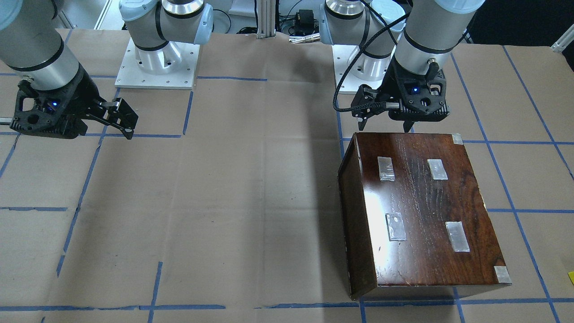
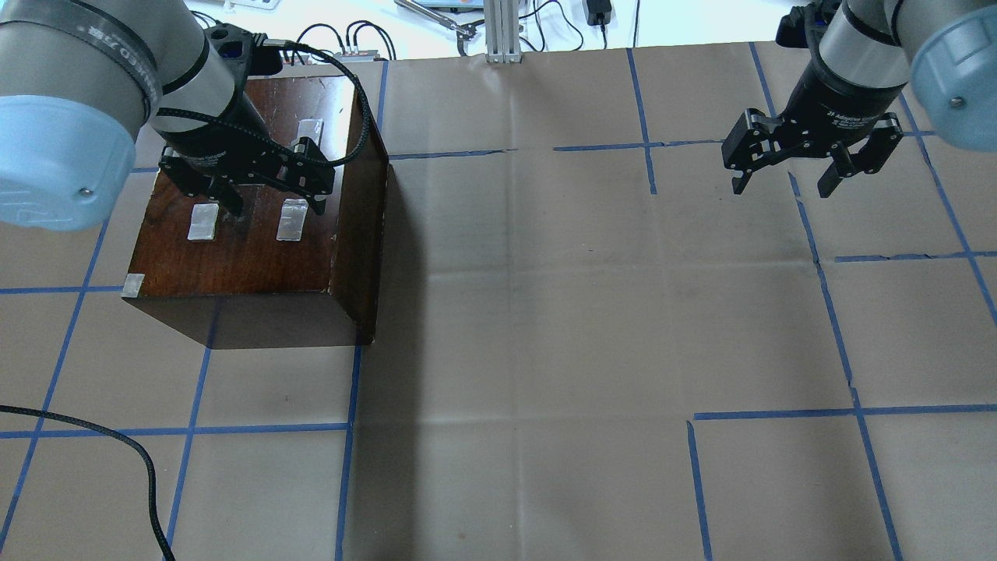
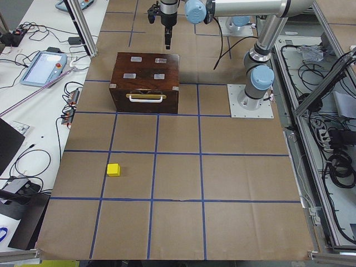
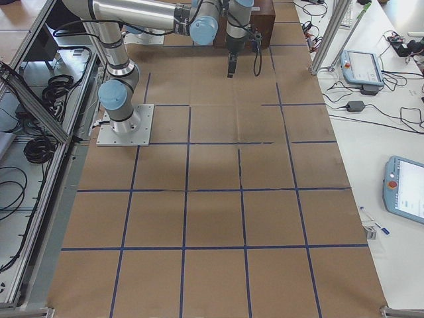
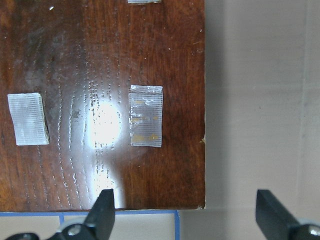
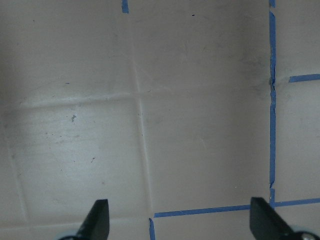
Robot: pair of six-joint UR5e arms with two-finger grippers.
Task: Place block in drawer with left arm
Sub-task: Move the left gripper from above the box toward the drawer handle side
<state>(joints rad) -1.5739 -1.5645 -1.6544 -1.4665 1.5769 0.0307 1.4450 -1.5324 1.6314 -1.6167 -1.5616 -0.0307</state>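
Note:
The yellow block sits on the brown paper well off from the dark wooden cabinet, towards the table's left end; a yellow sliver shows at the front-facing view's right edge. The drawer's front is shut flush in the cabinet. My left gripper is open and empty. It hovers over the cabinet top near its robot-side edge, also seen in the front-facing view and the wrist view. My right gripper is open and empty over bare paper.
A loose black cable hangs over the table at the near left. The two arm bases stand on white plates at the robot side. Teach pendants and cables lie on the side bench.

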